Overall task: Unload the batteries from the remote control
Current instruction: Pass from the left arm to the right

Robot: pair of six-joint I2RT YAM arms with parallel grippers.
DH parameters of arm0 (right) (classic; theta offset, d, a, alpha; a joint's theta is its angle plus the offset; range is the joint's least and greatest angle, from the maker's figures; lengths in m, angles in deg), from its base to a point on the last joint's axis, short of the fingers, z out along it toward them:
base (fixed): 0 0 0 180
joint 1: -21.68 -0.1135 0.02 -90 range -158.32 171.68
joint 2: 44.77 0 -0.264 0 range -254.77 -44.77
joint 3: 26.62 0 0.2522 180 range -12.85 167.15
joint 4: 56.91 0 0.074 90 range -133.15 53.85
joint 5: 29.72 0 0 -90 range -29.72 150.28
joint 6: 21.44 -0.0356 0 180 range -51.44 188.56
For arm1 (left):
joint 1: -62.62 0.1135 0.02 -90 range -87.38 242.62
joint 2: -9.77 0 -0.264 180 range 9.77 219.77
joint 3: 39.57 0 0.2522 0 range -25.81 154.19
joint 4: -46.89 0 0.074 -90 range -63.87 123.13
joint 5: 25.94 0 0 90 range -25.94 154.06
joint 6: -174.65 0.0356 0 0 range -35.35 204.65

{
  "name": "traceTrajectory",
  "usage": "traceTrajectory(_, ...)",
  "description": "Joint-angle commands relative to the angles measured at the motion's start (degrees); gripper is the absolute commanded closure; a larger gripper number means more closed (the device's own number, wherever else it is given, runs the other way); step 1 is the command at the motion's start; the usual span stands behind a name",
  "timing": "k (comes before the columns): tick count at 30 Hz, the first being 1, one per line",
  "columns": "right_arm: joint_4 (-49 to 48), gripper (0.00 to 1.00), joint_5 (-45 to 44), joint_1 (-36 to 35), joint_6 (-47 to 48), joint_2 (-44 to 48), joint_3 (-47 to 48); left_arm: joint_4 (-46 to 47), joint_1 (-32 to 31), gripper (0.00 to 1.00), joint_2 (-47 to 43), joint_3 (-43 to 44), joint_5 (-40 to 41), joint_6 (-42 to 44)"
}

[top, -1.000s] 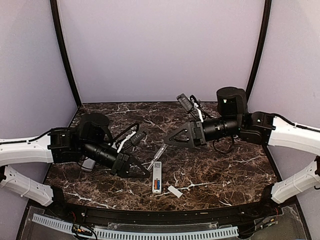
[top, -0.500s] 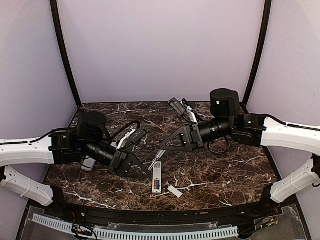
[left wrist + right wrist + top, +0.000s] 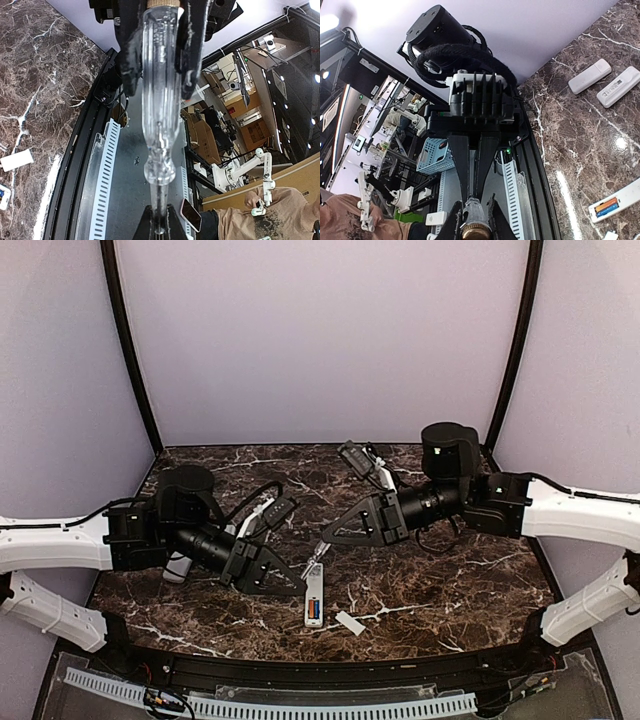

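A white remote control (image 3: pixel 314 597) lies open-side up on the marble near the front edge, with an orange and a blue battery (image 3: pixel 314 611) in its bay. It also shows in the right wrist view, remote (image 3: pixel 616 201) and batteries (image 3: pixel 607 206). Just above it a clear-handled screwdriver (image 3: pixel 318 554) hangs between both arms. My left gripper (image 3: pixel 302 583) is shut on its metal shaft (image 3: pixel 161 200). My right gripper (image 3: pixel 326 537) is closed round the handle's brass-capped end (image 3: pixel 476 220). A small white cover (image 3: pixel 349 623) lies to the right of the remote.
Black cameras sit on both grippers. A white remote (image 3: pixel 176 566) sits under the left arm. Two more white remotes (image 3: pixel 590 76) (image 3: pixel 619 86) appear in the right wrist view. The table's black front rail (image 3: pixel 320 670) runs close in front of the open remote.
My right gripper has come in to the left and closed its fingers on the screwdriver handle. The left gripper kept its hold on the shaft and shifted slightly right.
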Motion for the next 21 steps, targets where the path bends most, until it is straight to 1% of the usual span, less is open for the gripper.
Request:
traceTrajectory(1,-3.7,0.90,0.5,-0.3,-0.5,1.1,-0.9,1.7,0.1,1.00,0.2,-0.9,-0.6,-0.5)
traceTrajectory(4,-4.5,1.00,0.3,-0.3,-0.9,1.1,-1.2,1.4,0.1,1.00,0.2,-0.9,-0.1,-0.4)
traceTrajectory(7,-4.6,1.00,-1.3,-0.3,-1.0,1.2,-1.6,0.5,0.0,1.00,0.2,-0.7,1.8,-0.2)
traceTrajectory(8,-4.4,1.00,-2.4,-0.2,-1.0,1.4,-1.8,-1.1,0.1,0.98,0.0,-0.3,2.7,0.2)
traceTrajectory(9,-4.0,1.00,-4.0,-0.1,-1.1,1.7,-2.1,-2.0,0.1,0.87,-0.2,-0.1,5.0,0.5)
traceTrajectory(10,-3.5,1.00,-5.7,0.0,-1.1,2.2,-2.4,-4.1,0.1,0.80,-0.6,0.3,6.6,0.9)
traceTrajectory(11,-3.1,1.00,-7.5,0.1,-1.2,2.7,-2.8,-4.7,0.1,0.62,-0.9,0.4,9.6,1.2)
traceTrajectory(12,-2.8,1.00,-9.5,0.3,-1.5,3.4,-3.3,-6.8,0.2,0.55,-1.7,0.6,11.0,1.7)
traceTrajectory(13,-2.5,1.00,-11.4,0.7,-1.9,4.3,-3.9,-7.7,0.3,0.40,-2.0,0.6,13.8,1.8)
traceTrajectory(15,-1.3,1.00,-15.7,1.4,-2.4,6.0,-5.1,-10.3,0.7,0.28,-3.4,0.6,17.7,2.0)
traceTrajectory(17,0.6,1.00,-20.8,1.7,-2.6,8.0,-6.1,-12.3,1.1,0.22,-4.7,0.5,21.7,2.2)
traceTrajectory(19,5.2,1.00,-26.7,1.8,-2.5,10.0,-6.2,-14.9,1.3,0.19,-5.8,0.7,26.1,2.7)
traceTrajectory(20,7.1,1.00,-30.0,1.8,-2.8,11.3,-6.3,-16.1,1.2,0.18,-6.0,1.2,29.7,3.4)
traceTrajectory(21,9.2,1.00,-33.2,1.8,-3.2,12.3,-6.4,-18.8,1.3,0.18,-5.9,1.5,31.6,3.8)
